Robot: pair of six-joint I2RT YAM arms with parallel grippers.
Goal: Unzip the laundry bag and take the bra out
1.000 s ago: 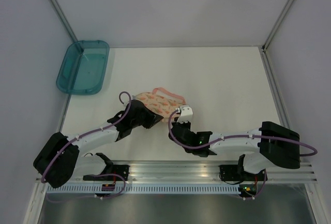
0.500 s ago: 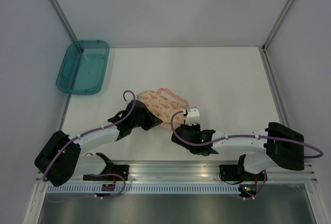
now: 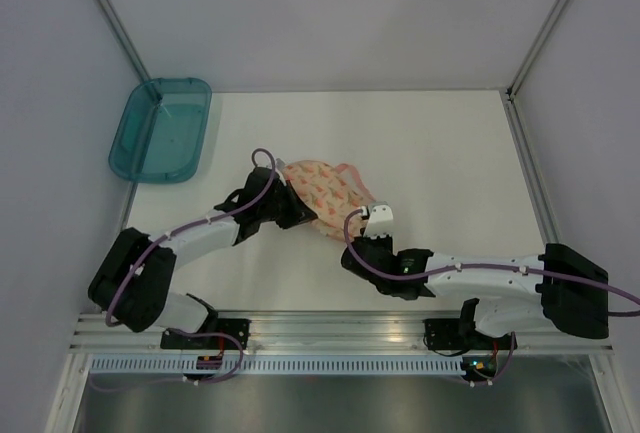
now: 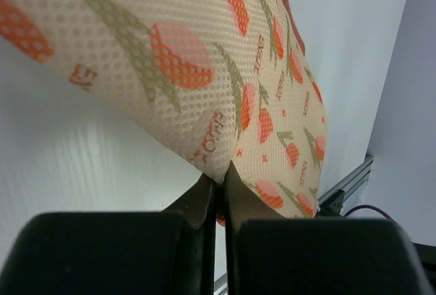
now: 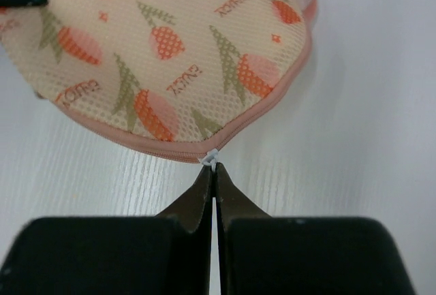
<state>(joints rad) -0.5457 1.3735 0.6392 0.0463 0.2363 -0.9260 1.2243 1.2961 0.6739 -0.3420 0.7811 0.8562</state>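
The laundry bag [image 3: 325,189] is a cream-peach mesh pouch with orange-red prints and a pink zipper edge, at the table's middle. My left gripper [image 3: 296,215] is shut on a fold of the bag's fabric [image 4: 225,104] at its left side. My right gripper [image 3: 368,225] is shut on the small white zipper pull [image 5: 211,157] at the bag's pink edge [image 5: 129,142], at its near right side. The bra is hidden; no white garment shows.
A teal plastic tray [image 3: 160,129] stands at the far left edge of the table. Metal frame posts rise at the back corners. An aluminium rail [image 3: 340,331] runs along the near edge by the arm bases.
The right gripper has moved right and the left one slightly away with the bag, which has shifted right. The right gripper stays on the bag's near right edge.
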